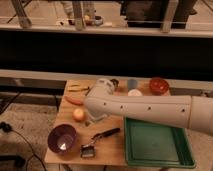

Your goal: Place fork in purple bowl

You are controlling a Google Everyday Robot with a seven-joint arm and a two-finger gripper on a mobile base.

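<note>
The purple bowl (62, 138) stands at the table's front left, with nothing showing inside it. My white arm reaches in from the right across the middle of the table. Its end, with the gripper (93, 120), points down just right of an orange fruit (78, 114) and above and to the right of the bowl. The arm covers most of the gripper. The thin metal fork does not show; the spot where it lay is behind the arm.
A black-handled tool with a boxy metal head (97, 140) lies right of the bowl. A carrot (74, 100) and a yellow-handled tool lie at the back left. A red-orange bowl (159, 85) and a cup (132, 83) stand at the back. A green tray (157, 143) fills the right.
</note>
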